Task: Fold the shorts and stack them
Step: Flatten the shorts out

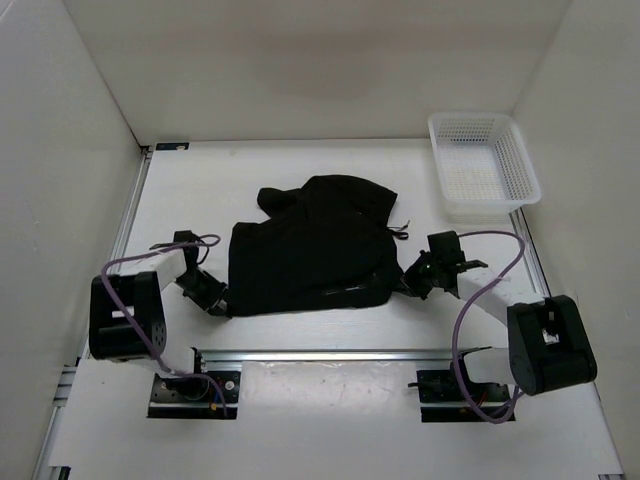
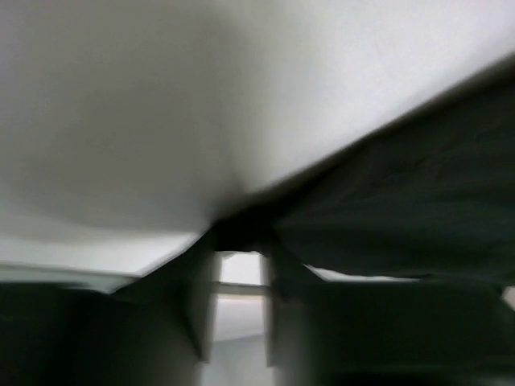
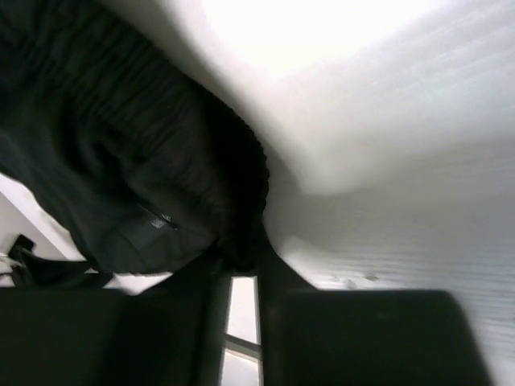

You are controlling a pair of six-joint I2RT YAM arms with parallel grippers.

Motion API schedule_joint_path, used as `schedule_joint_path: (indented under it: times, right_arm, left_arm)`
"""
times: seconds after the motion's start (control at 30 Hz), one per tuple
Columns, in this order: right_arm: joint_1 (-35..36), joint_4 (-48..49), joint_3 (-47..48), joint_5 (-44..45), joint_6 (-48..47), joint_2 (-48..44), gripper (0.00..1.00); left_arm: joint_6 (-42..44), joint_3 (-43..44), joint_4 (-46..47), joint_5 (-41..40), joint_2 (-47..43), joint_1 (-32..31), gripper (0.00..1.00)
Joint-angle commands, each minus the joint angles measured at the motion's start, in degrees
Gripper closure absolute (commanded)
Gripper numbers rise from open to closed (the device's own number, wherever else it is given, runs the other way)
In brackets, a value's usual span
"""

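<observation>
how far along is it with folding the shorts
Early. The shorts lie flat near the arms and rumpled at the far side, with no finished fold showing. In hand: the left gripper and right gripper each pinch a near corner. Left: the fold itself and stacking; the white mesh basket holds no shorts.

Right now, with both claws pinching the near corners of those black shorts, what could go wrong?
The left gripper and right gripper seem to pinch the shorts only at their fingertips, so a corner might slip out mid-fold. The shorts' far side lies bunched, so the fold may come out lopsided. The basket stands close by on the right; a wide swing could bump it.
</observation>
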Motion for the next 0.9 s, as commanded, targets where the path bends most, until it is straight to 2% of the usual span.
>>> schedule_joint_path:
  times: [0.0,0.03,0.1,0.2,0.27,0.3,0.33,0.43,0.5,0.57,0.63,0.73,0.77,0.8,0.87]
  right_arm:
    - [0.92,2.57,6.06,1.26,-0.81,2.29,0.98]
    - [0.92,2.57,7.55,1.78,-0.81,3.07,1.0]
    - [0.92,1.87,11.24,2.31,-2.38,5.53,1.0]
    - [-0.48,-2.61,23.0,2.93,-4.15,9.31,1.0]
    - [-1.53,-5.95,33.43,2.93,-6.08,10.64,1.0]
    - [-2.23,-7.09,36.89,2.93,-6.87,11.34,1.0]
    - [-2.24,-8.4,40.23,3.45,-7.66,11.34,1.0]
    - [-2.86,-12.72,50.18,5.39,-11.0,10.56,1.0]
    - [-2.86,-13.78,52.12,6.09,-13.45,8.63,1.0]
    - [-1.2,-14.92,51.43,7.67,-14.95,6.09,1.0]
    - [0.65,-15.53,49.24,8.9,-16.71,3.36,1.0]
    - [3.98,-16.06,40.73,11.97,-17.34,-1.9,1.0]
    - [5.04,-16.06,37.92,12.68,-17.34,-3.41,1.0]
    - [6.27,-16.06,31.8,13.47,-17.34,-5.16,1.0]
    - [10.75,-16.06,25.36,15.58,-15.58,-10.61,1.0]
  left_arm:
    - [0.72,4.63,6.11,-2.92,5.34,-1.13,0.7]
    - [1.43,6.39,6.11,-2.92,6.74,-1.13,0.89]
    - [2.75,12.17,6.11,1.02,10.0,-1.65,0.9]
    - [3.46,20.44,2.25,1.92,10.63,-1.66,0.9]
    - [4.16,32.47,-3.95,0.61,11.15,-1.66,0.9]
    - [4.68,36.95,-6.0,0.6,11.15,-1.66,0.9]
    - [5.21,45.96,-8.02,-0.27,11.15,-1.13,0.9]
    - [5.74,61.36,-14.97,-1.07,11.15,-0.52,0.9]
    - [7.06,65.81,-17.0,-1.07,11.15,0.01,0.9]
    - [7.67,66.79,-18.14,-0.2,9.49,0.01,0.9]
    - [8.2,63.47,-17.63,0.69,6.43,0.01,0.9]
    - [8.21,51.89,-14.99,1.3,0.55,0.01,0.9]
    - [8.21,44.98,-14.12,1.3,-1.14,0.01,0.9]
    - [8.21,41.34,-13.5,1.3,-2.81,0.01,0.9]
    - [8.73,34.31,-12.88,0.77,-8.34,0.01,0.9]
